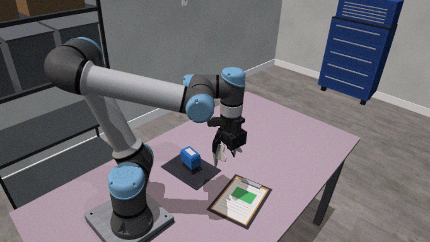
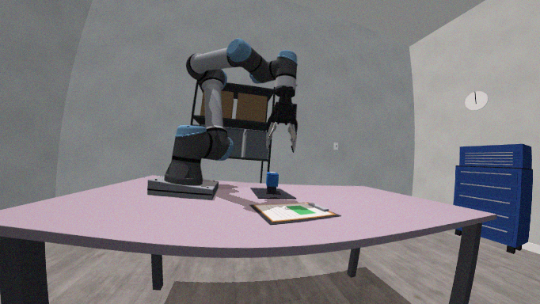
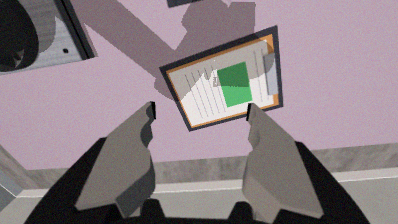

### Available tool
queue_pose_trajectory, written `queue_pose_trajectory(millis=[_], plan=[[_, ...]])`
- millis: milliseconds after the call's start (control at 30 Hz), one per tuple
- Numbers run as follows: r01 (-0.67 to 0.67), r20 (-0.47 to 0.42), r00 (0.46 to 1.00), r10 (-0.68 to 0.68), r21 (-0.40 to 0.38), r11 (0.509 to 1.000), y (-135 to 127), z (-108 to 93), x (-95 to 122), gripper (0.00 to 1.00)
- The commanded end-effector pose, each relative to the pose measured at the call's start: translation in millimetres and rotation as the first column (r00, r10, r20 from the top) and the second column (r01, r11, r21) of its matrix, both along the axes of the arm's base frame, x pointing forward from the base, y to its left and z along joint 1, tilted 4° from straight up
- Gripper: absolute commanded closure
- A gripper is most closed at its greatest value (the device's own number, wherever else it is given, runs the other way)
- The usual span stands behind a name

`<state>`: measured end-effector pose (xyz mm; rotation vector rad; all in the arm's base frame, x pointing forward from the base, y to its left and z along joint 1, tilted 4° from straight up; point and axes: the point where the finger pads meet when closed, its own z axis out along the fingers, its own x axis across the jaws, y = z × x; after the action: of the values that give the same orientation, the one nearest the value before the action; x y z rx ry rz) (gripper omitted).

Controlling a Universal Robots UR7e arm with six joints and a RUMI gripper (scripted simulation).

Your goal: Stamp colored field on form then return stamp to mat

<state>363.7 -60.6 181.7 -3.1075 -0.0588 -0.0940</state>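
Note:
A blue stamp (image 1: 190, 157) with a white top stands upright on a dark mat (image 1: 190, 171) on the pink table; it also shows in the exterior view (image 2: 271, 179). A clipboard form (image 1: 239, 200) with a green field (image 1: 244, 195) lies in front of the mat. My gripper (image 1: 224, 156) is open and empty, high above the table, to the right of the stamp. In the wrist view my fingers frame the form (image 3: 226, 82) and its green field (image 3: 235, 84) far below. The stamp is out of the wrist view.
The robot base (image 1: 129, 217) stands on a grey plate at the table's near left. A blue tool cabinet (image 1: 359, 47) stands on the floor at the back right. Shelving (image 1: 38, 63) stands behind the arm.

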Motion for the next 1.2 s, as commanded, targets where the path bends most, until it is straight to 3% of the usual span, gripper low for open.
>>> queue_pose_trajectory(millis=[0,500,1167], plan=[[0.006,0.001,1.0,-0.006,-0.004,1.0,24.5,-2.8,-0.5,0.44],[0.006,-0.003,1.0,-0.006,-0.003,1.0,102.7,-15.3,-3.9,0.44],[0.006,0.002,1.0,-0.006,-0.004,1.0,174.1,-23.0,-5.0,0.44]])
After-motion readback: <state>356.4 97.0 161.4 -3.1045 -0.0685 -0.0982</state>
